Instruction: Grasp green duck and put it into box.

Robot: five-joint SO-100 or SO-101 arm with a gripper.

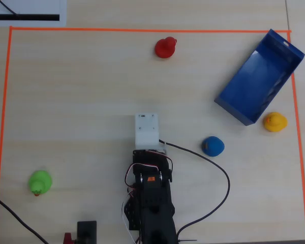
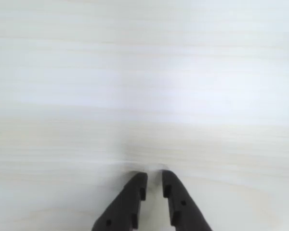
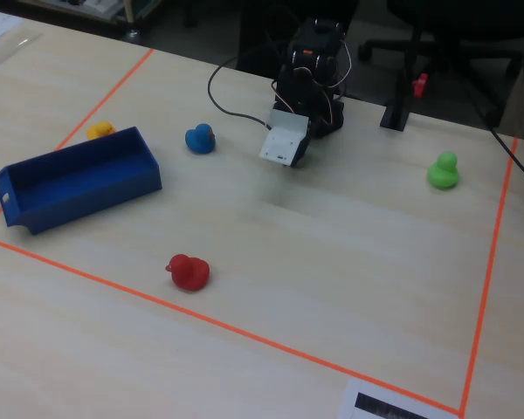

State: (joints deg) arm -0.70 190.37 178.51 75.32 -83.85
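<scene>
The green duck (image 1: 40, 182) sits on the table at the lower left of the overhead view, far left of the arm (image 1: 151, 198); in the fixed view it is at the right (image 3: 443, 170). The dark-blue box (image 1: 254, 81) lies open and empty at the upper right of the overhead view, and at the left of the fixed view (image 3: 79, 179). In the wrist view my gripper (image 2: 154, 177) hangs over bare table, its jaws nearly together with nothing between them. A white wrist block (image 1: 146, 129) hides it from above.
A red duck (image 1: 165, 47) sits near the far tape line. A blue duck (image 1: 212, 146) is right of the arm. A yellow duck (image 1: 275, 122) sits beside the box. Orange tape (image 1: 142, 30) frames the area. A black cable (image 1: 221, 175) loops to the arm's right.
</scene>
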